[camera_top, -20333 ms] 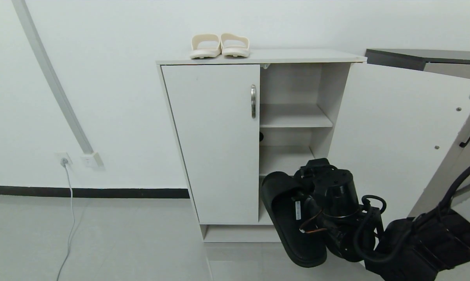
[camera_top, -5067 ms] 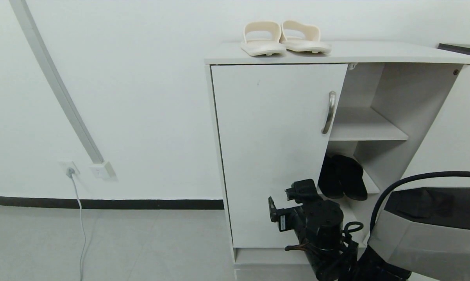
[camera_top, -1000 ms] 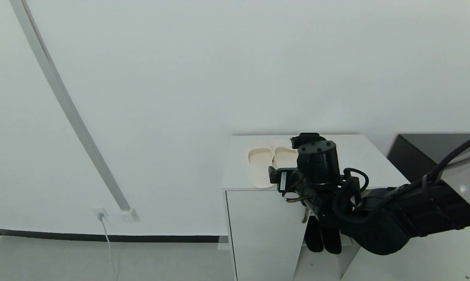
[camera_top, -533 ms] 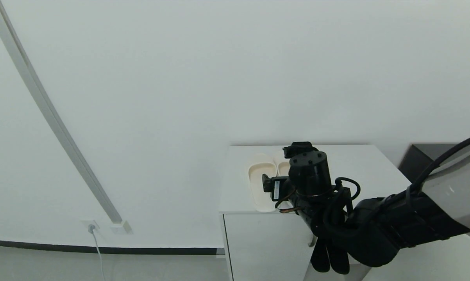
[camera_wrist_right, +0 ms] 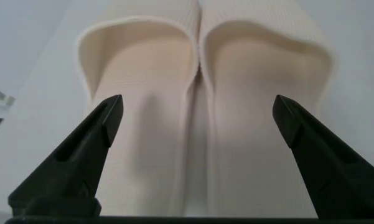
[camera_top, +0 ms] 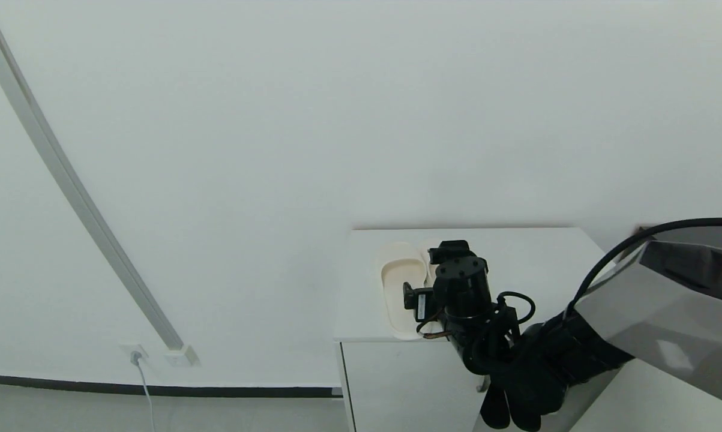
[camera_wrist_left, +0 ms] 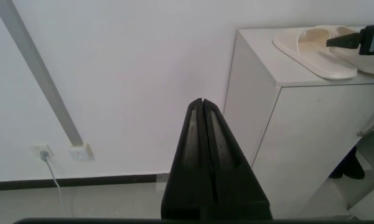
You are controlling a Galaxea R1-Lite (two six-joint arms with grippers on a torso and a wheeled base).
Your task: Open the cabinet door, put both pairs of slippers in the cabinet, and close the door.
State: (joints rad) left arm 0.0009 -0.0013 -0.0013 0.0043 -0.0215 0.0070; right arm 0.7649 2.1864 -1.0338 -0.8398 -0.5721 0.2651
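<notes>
A pair of cream slippers (camera_top: pixel 401 288) lies side by side on top of the white cabinet (camera_top: pixel 517 270). My right gripper (camera_wrist_right: pixel 199 115) is open right at them, one finger over each slipper (camera_wrist_right: pixel 155 143), and nothing is held. In the head view the right gripper (camera_top: pixel 443 259) covers the right-hand slipper. In the left wrist view the same slippers (camera_wrist_left: pixel 317 43) show on the cabinet (camera_wrist_left: pixel 299 124), with the black slippers (camera_wrist_left: pixel 351 169) on a shelf inside. My left gripper (camera_wrist_left: pixel 202 107) is shut and empty, hanging left of the cabinet.
The cabinet's left door (camera_top: pixel 397 390) is closed, with its handle (camera_wrist_left: pixel 373 121) beside the open right half. A slanted cable duct (camera_top: pixel 66 180) runs down the wall to a socket (camera_top: pixel 134 355) with a plugged cord. Open floor lies left of the cabinet.
The head camera has risen. My right gripper has moved left and forward over the cabinet top, onto the cream slippers. The black slippers, held earlier, now lie inside the cabinet.
</notes>
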